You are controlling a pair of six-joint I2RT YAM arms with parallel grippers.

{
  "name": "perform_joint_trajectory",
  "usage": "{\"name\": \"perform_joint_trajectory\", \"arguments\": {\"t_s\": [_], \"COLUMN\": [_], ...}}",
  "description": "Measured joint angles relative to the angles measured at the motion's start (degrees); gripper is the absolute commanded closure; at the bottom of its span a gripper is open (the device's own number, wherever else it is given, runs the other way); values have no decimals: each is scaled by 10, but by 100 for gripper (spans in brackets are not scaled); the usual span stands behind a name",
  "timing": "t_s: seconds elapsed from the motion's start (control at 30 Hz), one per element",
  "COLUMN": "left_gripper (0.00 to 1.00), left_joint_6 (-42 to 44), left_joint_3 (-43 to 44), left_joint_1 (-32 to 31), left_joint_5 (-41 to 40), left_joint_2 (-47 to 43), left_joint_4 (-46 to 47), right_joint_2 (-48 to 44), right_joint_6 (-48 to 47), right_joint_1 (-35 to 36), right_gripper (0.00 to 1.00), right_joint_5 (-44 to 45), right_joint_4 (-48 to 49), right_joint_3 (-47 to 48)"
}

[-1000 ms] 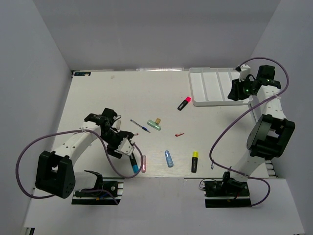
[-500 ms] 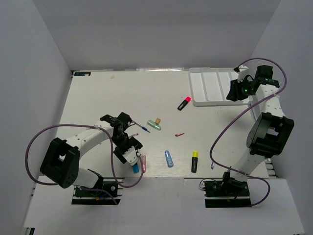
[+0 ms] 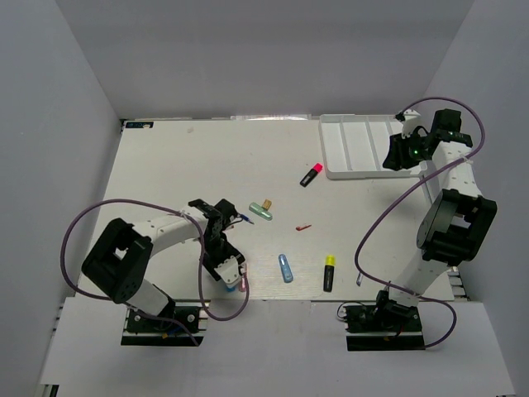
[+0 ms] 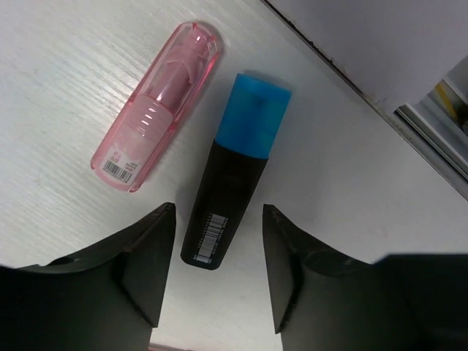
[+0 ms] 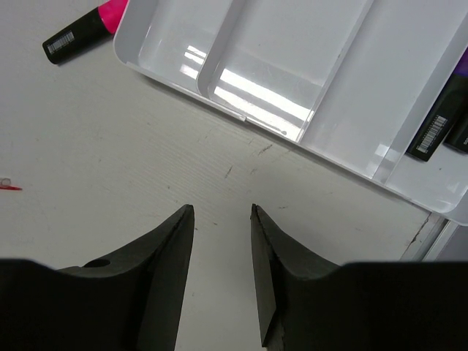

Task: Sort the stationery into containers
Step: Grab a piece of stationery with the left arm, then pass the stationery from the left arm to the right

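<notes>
My left gripper [image 3: 228, 271] is open low over the table near its front edge. In the left wrist view the gripper [image 4: 217, 238] has the rear end of a black highlighter with a blue cap [image 4: 232, 175] lying between its fingertips, with a gap on both sides. A pink capsule [image 4: 157, 102] lies beside it, also seen from above [image 3: 243, 282]. My right gripper [image 3: 397, 155] is open and empty [image 5: 223, 216] over bare table just in front of the white divided tray [image 5: 289, 69]. Black highlighters [image 5: 437, 121] lie in the tray's right compartment.
Loose on the table are a pink highlighter [image 3: 311, 174], a green capsule [image 3: 261, 213], a tan bit [image 3: 266, 203], a blue pen [image 3: 241, 219], a red piece [image 3: 304, 227], a blue capsule [image 3: 285, 267] and a yellow highlighter [image 3: 329, 273]. The table's front edge [image 4: 351, 80] runs close past the blue cap.
My left arm has swung right and toward the table's front edge, bringing its open gripper over the blue-capped highlighter. The right arm has barely moved.
</notes>
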Motion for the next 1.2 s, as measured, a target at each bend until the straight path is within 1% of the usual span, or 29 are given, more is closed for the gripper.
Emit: {"name": "perform_joint_trajectory", "arguments": {"t_s": [0.07, 0.23, 0.27, 0.37, 0.47, 0.5, 0.6, 0.63, 0.7, 0.77, 0.83, 0.93, 1.0, 1.1, 1.2], "left_gripper": [43, 45, 49, 52, 60, 65, 76, 85, 92, 95, 100, 100, 100, 100, 100], "left_joint_6": [-4, -8, -7, -8, -6, -5, -3, -5, -15, -43, -97, -252, -396, -601, -798], "left_joint_3": [0, -12, -17, -34, -58, -68, -91, -96, -97, -88, -59, 23, 97, 202, 253], "left_joint_1": [-5, -19, -20, -25, -27, -27, -28, -28, -28, -27, -25, -25, -24, -22, -19], "left_joint_5": [-9, -31, -32, -38, -40, -41, -45, -46, -46, -37, -18, 13, 21, 3, -37], "left_joint_2": [9, 11, 7, -12, -42, -55, -89, -97, -108, -119, -125, -115, -88, -27, 15], "left_joint_4": [5, 23, 27, 36, 42, 47, 53, 52, 49, 50, 56, 105, 160, 252, 344], "right_joint_2": [0, 0, 0, 0, 0, 0, -5, -11, -29, -51, -74, -121, -162, -216, -240], "right_joint_6": [0, 0, 0, 0, 0, 1, 5, 8, 17, 29, 41, 85, 135, 231, 335], "right_joint_1": [0, 0, 0, 0, 0, 0, 2, 4, 7, 13, 22, 33, 39, 44, 53], "right_gripper": [57, 57, 57, 57, 57, 57, 57, 57, 57, 57, 58, 58, 56, 53, 51], "right_joint_5": [-1, -2, -2, -5, -12, -15, -29, -33, -43, -54, -67, -91, -107, -128, -137], "right_joint_4": [0, -1, -1, -1, -2, -3, -2, 0, 0, 1, 3, 38, 78, 137, 204], "right_joint_3": [2, 2, 2, 2, 2, 2, -2, -9, -23, -37, -45, -78, -119, -166, -178]}}
